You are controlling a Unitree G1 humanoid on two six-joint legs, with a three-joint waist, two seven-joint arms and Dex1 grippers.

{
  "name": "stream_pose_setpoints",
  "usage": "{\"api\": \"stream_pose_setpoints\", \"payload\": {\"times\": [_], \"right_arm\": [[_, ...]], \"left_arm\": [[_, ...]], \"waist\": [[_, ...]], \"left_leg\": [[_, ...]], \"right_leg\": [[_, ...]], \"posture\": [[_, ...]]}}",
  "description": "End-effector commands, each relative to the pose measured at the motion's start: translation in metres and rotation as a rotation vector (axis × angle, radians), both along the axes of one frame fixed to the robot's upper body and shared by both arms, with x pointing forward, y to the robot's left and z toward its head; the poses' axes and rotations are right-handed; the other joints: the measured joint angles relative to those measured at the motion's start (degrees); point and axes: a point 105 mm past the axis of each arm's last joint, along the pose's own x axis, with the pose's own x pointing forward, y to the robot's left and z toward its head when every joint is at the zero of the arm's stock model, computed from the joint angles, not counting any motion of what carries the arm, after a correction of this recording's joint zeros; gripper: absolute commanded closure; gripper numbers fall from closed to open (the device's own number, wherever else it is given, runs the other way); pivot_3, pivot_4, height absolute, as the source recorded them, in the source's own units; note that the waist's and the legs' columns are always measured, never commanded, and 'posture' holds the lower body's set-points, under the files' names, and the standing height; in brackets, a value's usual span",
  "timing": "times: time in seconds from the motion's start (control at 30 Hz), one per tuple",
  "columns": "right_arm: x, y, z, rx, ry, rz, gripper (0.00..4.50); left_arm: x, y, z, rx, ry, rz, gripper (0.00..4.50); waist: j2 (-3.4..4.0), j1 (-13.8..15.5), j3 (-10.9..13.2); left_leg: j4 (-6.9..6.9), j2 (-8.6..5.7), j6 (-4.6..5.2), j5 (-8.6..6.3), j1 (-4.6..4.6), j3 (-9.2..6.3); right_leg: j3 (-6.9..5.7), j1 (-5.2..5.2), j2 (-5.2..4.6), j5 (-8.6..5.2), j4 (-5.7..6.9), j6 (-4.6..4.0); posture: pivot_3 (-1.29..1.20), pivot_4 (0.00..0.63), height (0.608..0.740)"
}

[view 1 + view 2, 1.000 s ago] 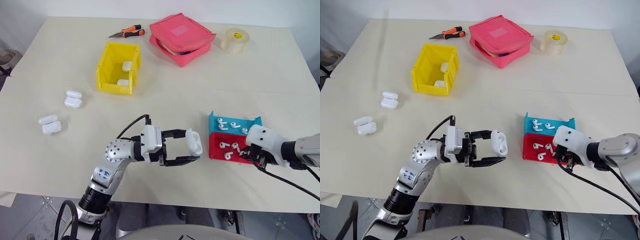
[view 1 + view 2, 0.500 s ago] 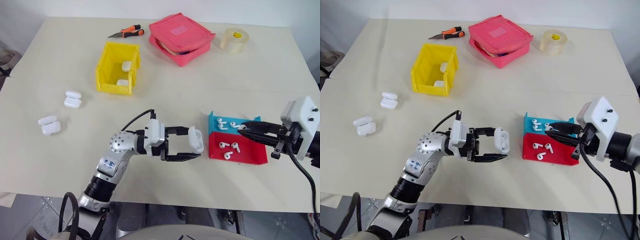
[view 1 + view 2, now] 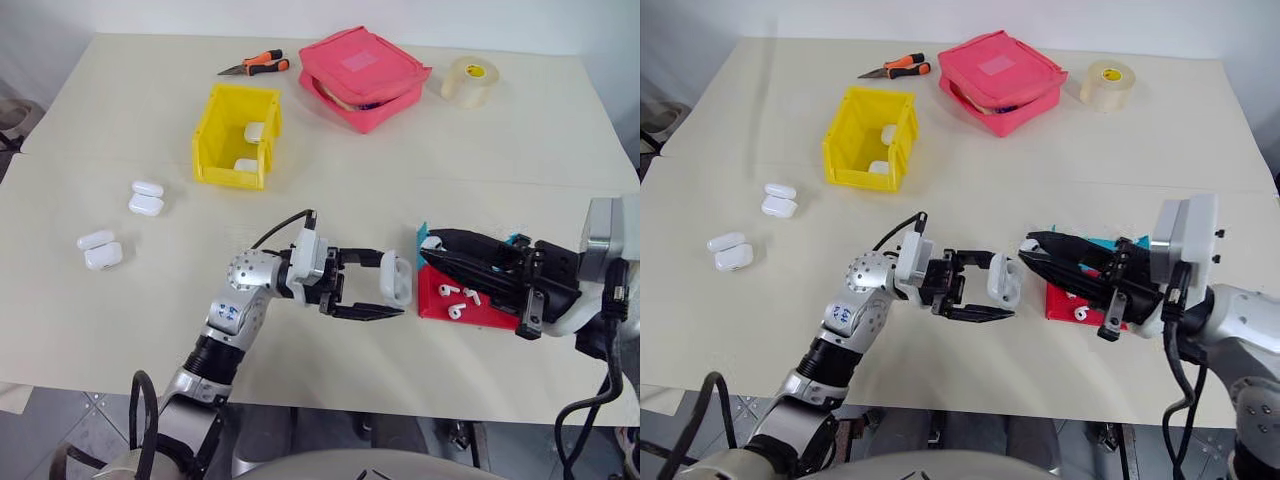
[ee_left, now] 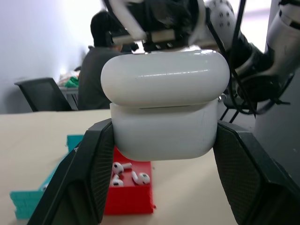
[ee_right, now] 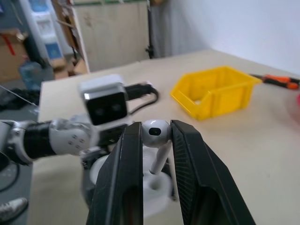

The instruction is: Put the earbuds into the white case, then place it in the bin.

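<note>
My left gripper [image 3: 392,284] is shut on the white case [image 3: 393,277], held above the table near its front edge; the left wrist view shows the case [image 4: 164,103] squeezed between both fingers. My right gripper [image 3: 434,240] is shut on one earbud [image 5: 154,132], its tips just right of the case and pointing at it. More earbuds [image 3: 452,292] lie in the red tray [image 3: 432,308]. The yellow bin [image 3: 206,140] stands at the back left with two white cases inside.
A blue tray [image 3: 421,232] sits behind the red one, mostly hidden by my right gripper. Two opened white cases [image 3: 146,198] [image 3: 100,250] lie at the left. A pink pouch [image 3: 365,75], a tape roll [image 3: 470,80] and pliers [image 3: 255,65] line the far edge.
My right gripper has lifted off the trays and swung left toward the case, carrying an earbud. My left gripper has kept the case almost in place.
</note>
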Motion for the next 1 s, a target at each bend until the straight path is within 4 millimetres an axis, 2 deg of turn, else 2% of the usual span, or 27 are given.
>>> {"api": "stream_pose_setpoints", "payload": {"times": [0.03,0.2,0.53,1.0], "right_arm": [[-0.003,0.007,-0.005,0.003,-0.029,0.036,3.99],[0.003,0.01,-0.017,0.009,-0.024,0.071,3.99],[0.02,0.016,-0.026,-0.005,-0.053,0.103,3.99],[0.019,0.009,-0.045,-0.103,0.001,0.133,3.99]], "left_arm": [[-0.001,0.002,0.01,-0.035,-0.035,-0.017,1.72],[-0.003,0.002,0.014,-0.041,-0.039,-0.023,1.72],[-0.014,0.002,0.012,-0.03,-0.055,-0.052,1.72],[-0.006,0.003,0.02,-0.056,-0.071,0.002,1.72]], "waist": [[0.0,-0.03,0.0],[0.0,-0.02,0.0],[0.0,-0.08,0.0],[0.0,-0.04,0.0]], "left_leg": [[0.0,0.0,0.0,0.0,0.0,0.0],[0.0,0.0,0.01,0.0,0.01,0.0],[-0.01,0.02,0.0,0.0,0.01,-0.01],[0.0,0.01,0.01,0.0,0.0,-0.01]], "right_leg": [[0.01,0.0,0.0,0.0,0.0,0.0],[0.01,0.0,0.0,0.0,0.0,0.0],[0.01,-0.01,0.01,0.0,-0.01,0.0],[0.0,0.0,0.01,0.0,-0.02,0.0]], "posture": [[0.0,0.15,0.74],[0.0,0.15,0.74],[0.0,0.15,0.74],[0.0,0.15,0.74]]}}
